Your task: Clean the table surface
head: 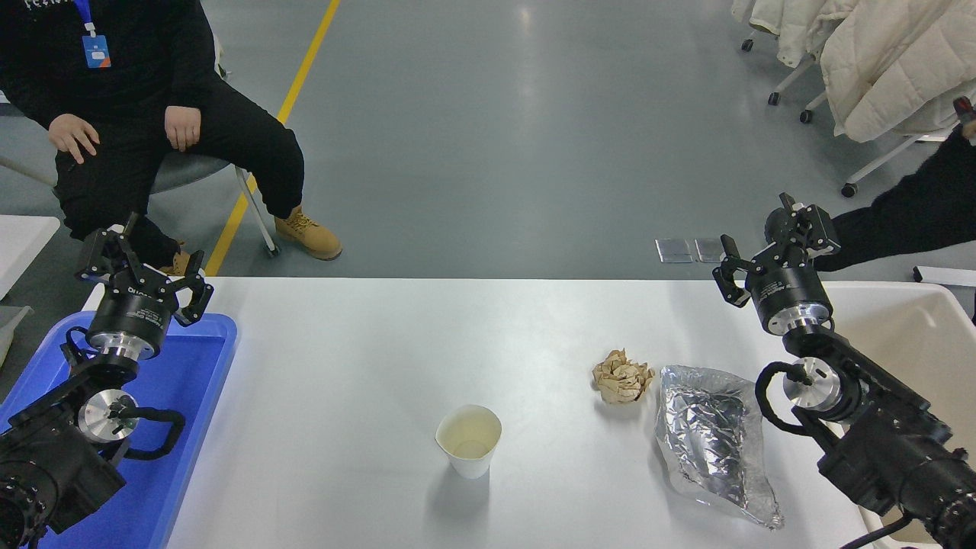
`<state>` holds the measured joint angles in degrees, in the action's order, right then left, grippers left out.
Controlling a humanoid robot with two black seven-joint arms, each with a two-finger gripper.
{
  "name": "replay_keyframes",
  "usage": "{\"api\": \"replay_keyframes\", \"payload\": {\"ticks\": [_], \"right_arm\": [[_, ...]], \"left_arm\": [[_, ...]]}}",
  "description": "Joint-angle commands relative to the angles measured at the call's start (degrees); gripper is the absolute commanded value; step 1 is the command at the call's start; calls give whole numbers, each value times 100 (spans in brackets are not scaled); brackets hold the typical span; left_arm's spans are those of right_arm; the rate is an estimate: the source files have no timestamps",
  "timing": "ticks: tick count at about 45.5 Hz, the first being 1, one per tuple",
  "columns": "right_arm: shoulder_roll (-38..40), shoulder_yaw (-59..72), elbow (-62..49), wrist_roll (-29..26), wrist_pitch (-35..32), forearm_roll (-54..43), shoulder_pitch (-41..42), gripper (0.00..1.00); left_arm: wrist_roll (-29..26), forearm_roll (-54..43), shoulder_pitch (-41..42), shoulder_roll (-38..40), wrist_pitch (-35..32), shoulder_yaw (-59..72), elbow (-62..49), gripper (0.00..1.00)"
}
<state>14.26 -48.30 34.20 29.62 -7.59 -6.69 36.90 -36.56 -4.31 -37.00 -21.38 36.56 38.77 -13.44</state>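
The white table surface (pixel 427 343) fills the lower half of the head view. On it stand a white paper cup (pixel 468 440) near the front middle, a crumpled brown paper ball (pixel 623 376) to its right, and a flattened silver foil bag (pixel 713 442) beside the ball. My right gripper (pixel 772 242) is raised over the table's far right edge, open and holding nothing, well behind the foil bag. Open too, my left gripper (pixel 145 263) hovers over the far end of the blue tray at the left.
A blue plastic tray (pixel 191 427) lies under the left arm at the table's left end. A beige bin (pixel 915 343) sits at the right edge. A person in black sits beyond the far left corner. Chairs with white coats stand at the top right.
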Motion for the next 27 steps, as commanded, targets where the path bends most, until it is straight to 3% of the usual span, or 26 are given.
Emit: {"api": "replay_keyframes", "payload": {"ticks": [1, 27], "right_arm": [[-2, 5, 8, 0, 21, 1, -8, 99], [6, -22, 8, 0, 65, 18, 36, 99]], "left_arm": [[0, 0, 0, 11, 0, 8, 0, 100], [0, 0, 0, -7, 0, -1, 0, 100]]}}
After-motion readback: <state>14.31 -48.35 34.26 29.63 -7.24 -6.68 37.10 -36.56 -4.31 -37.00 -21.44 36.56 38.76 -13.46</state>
